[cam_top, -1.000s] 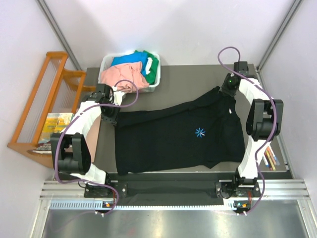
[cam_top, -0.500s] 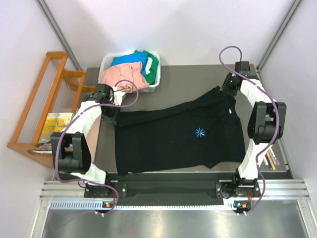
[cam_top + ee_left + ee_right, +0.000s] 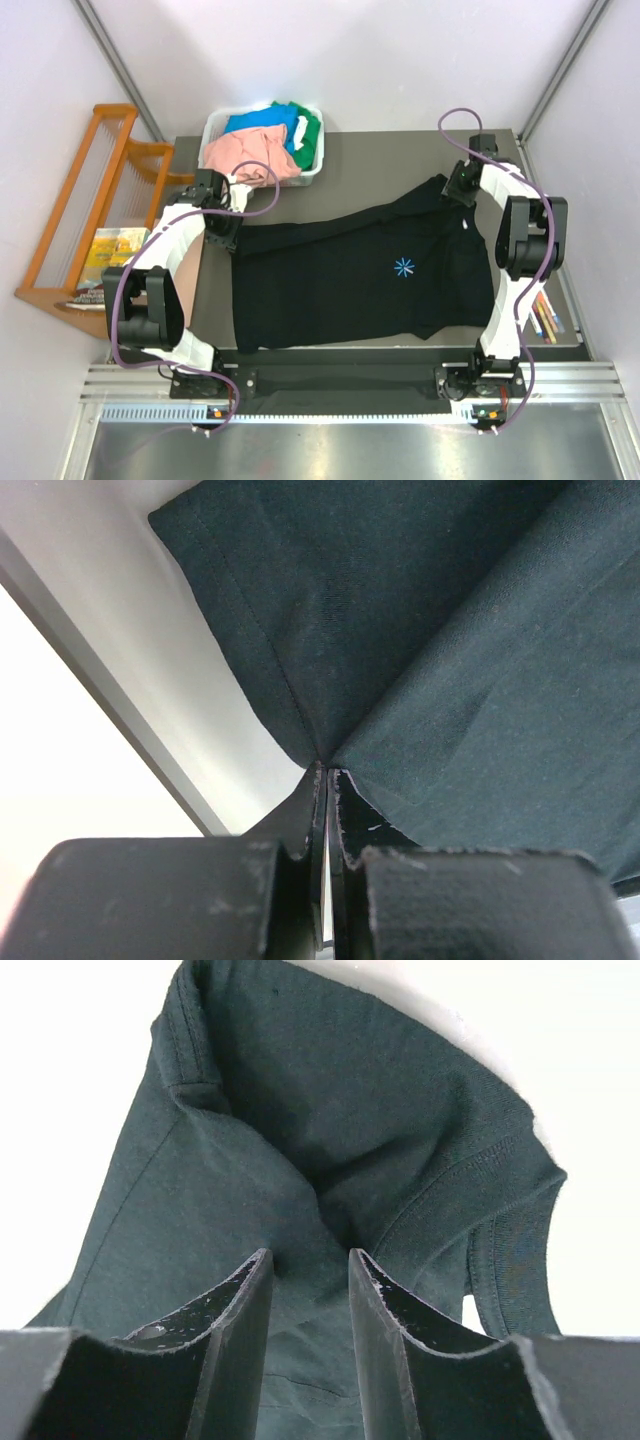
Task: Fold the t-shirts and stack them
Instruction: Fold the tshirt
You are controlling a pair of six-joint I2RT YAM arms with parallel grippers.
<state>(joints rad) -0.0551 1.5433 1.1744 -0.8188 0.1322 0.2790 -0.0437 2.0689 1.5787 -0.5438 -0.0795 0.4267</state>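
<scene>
Though large, black t-shirt (image 3: pixel 360 275) likely limp, light; grip at corners; left tool (image 3: pixel 327 776) pinches hem; right tool (image 3: pixel 308 1260) part-open at far-right shoulder.

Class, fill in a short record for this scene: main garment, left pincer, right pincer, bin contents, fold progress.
Main garment: black t-shirt, spread on the table, starburst mark facing up
Left pincer: shut on the black t-shirt's edge
Right pincer: jaws apart, black cloth bunched between them; grip unclear
Bin contents: white bin holds pink shirt, blue shirt, green shirt, all unfolded
Fold progress: no fold made yet
</scene>
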